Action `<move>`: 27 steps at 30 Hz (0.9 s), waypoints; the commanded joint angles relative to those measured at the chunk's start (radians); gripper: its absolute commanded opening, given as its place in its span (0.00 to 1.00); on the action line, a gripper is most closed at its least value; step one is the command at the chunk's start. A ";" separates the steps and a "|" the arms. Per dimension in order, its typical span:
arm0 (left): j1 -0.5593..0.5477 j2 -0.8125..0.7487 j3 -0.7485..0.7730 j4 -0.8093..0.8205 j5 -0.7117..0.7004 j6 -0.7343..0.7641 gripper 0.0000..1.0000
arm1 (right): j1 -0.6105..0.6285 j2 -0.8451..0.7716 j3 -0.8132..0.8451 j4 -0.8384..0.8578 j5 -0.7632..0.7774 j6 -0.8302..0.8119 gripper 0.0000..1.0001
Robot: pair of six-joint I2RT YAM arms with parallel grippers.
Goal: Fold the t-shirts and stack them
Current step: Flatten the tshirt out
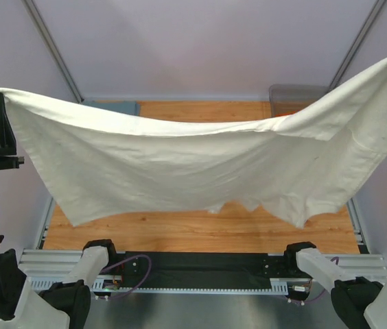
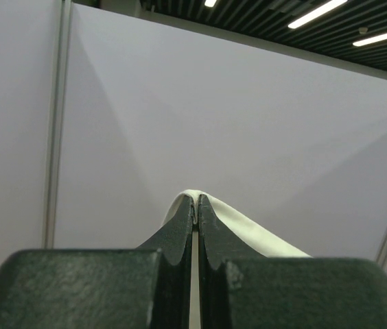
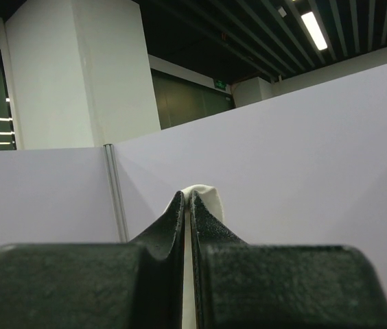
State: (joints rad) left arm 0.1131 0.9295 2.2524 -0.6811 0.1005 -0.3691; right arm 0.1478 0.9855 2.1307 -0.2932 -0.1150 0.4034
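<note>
Wooden table [image 1: 180, 236], cream t-shirt [image 1: 180, 164] spread above it — ends pinched in both jaws

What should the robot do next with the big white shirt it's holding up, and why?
Probably lower both arms together to lay the shirt flat on the table. The left gripper and right gripper each pinch its top edge, and it hangs spread out in the air above the wood, so folding can't start yet.
</note>
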 commanded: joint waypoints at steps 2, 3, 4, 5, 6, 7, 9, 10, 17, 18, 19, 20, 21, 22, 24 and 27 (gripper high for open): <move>-0.003 0.063 -0.075 0.000 -0.054 0.048 0.00 | -0.004 0.106 0.003 0.034 -0.014 0.023 0.00; -0.003 0.062 -0.118 0.011 -0.056 0.059 0.00 | -0.004 0.140 -0.008 0.045 -0.015 0.029 0.00; -0.003 0.057 -0.172 0.052 -0.059 0.065 0.00 | -0.004 0.160 -0.015 0.048 -0.015 0.032 0.00; -0.003 0.049 -0.280 0.072 -0.082 0.065 0.00 | -0.004 0.201 -0.024 0.052 -0.024 0.032 0.00; -0.003 0.049 -0.325 0.089 -0.094 0.067 0.00 | -0.004 0.221 -0.058 0.066 -0.028 0.041 0.00; -0.003 0.052 -0.371 0.100 -0.099 0.076 0.00 | -0.004 0.244 -0.074 0.074 -0.035 0.046 0.00; -0.003 0.055 -0.515 0.141 -0.099 0.081 0.00 | -0.004 0.301 -0.154 0.113 -0.063 0.057 0.00; -0.003 0.055 -0.574 0.161 -0.099 0.088 0.00 | -0.004 0.318 -0.194 0.132 -0.072 0.072 0.00; -0.001 0.051 -1.023 0.330 -0.214 0.140 0.00 | 0.029 0.487 -0.509 0.333 -0.135 0.081 0.00; 0.000 0.063 -1.048 0.354 -0.228 0.154 0.00 | 0.033 0.511 -0.528 0.351 -0.138 0.086 0.00; 0.000 0.104 -1.079 0.359 -0.264 0.171 0.00 | 0.045 0.539 -0.554 0.365 -0.140 0.086 0.00; 0.005 0.130 -1.094 0.365 -0.278 0.192 0.00 | 0.052 0.603 -0.554 0.376 -0.146 0.083 0.00; 0.011 0.158 -1.111 0.399 -0.281 0.206 0.00 | 0.059 0.636 -0.548 0.381 -0.152 0.084 0.00; 0.016 0.216 -1.140 0.420 -0.285 0.214 0.00 | 0.065 0.671 -0.534 0.384 -0.159 0.086 0.00; 0.037 0.287 -1.146 0.471 -0.277 0.229 0.00 | 0.072 0.771 -0.506 0.391 -0.161 0.087 0.00; 0.068 0.441 -1.133 0.550 -0.256 0.219 0.00 | 0.081 0.907 -0.416 0.364 -0.167 0.081 0.00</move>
State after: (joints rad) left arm 0.1478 1.2846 1.1107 -0.2935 -0.1398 -0.1909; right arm 0.2218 1.8248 1.6054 -0.0383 -0.2665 0.4858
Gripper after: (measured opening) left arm 0.008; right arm 0.010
